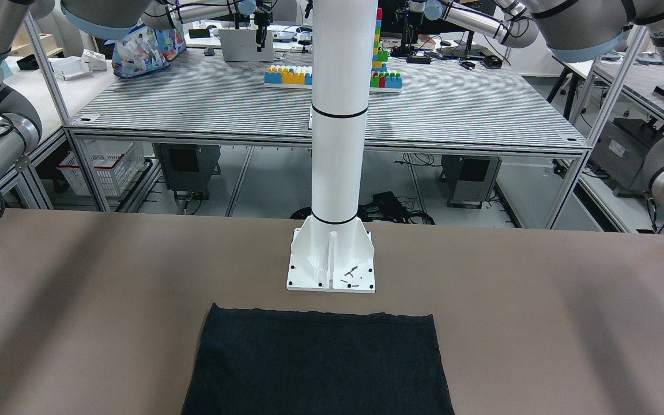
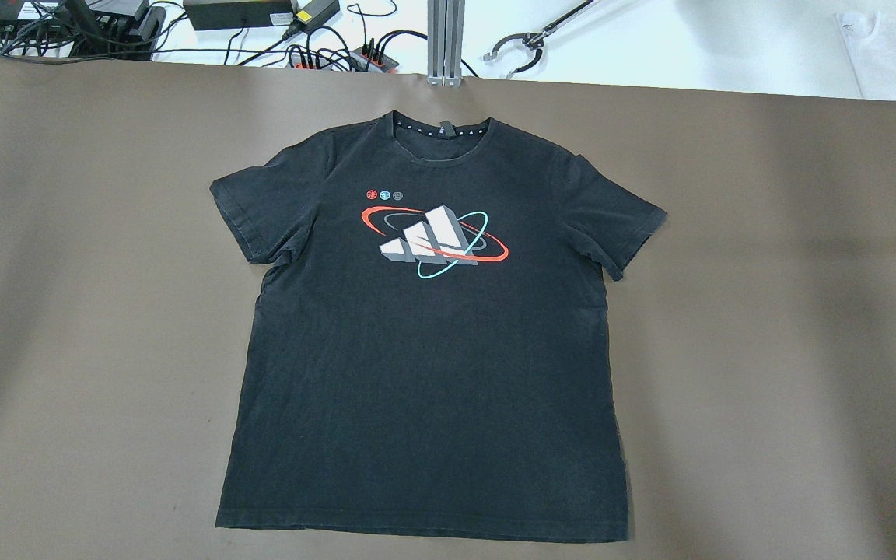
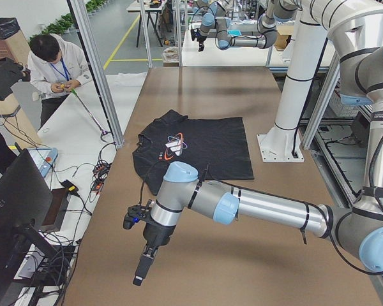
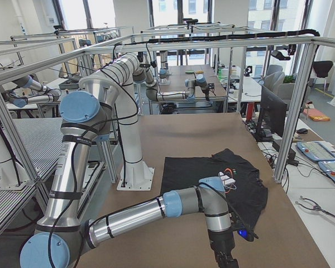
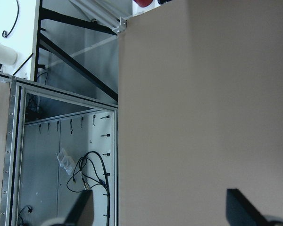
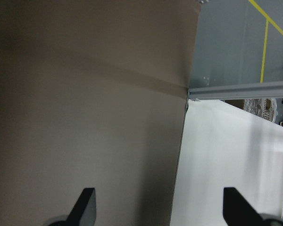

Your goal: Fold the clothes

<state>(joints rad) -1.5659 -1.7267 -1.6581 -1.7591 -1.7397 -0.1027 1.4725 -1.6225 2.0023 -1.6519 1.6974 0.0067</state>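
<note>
The clothes are one black T-shirt (image 2: 425,373) with a red, white and teal print on the chest. It lies flat and spread out on the brown table (image 2: 767,311), collar at the far side; its hem shows in the front-facing view (image 1: 317,369). My left gripper (image 5: 162,212) is open and empty, hovering over the table's left end (image 3: 143,268), well clear of the shirt. My right gripper (image 6: 160,209) is open and empty over the table's right end (image 4: 226,259), also apart from the shirt.
The white pillar (image 1: 338,144) stands on its base plate (image 1: 332,262) just behind the shirt's hem. A white bench with cables and a grabber tool (image 2: 526,39) borders the far edge. An operator (image 3: 54,67) stands beyond it.
</note>
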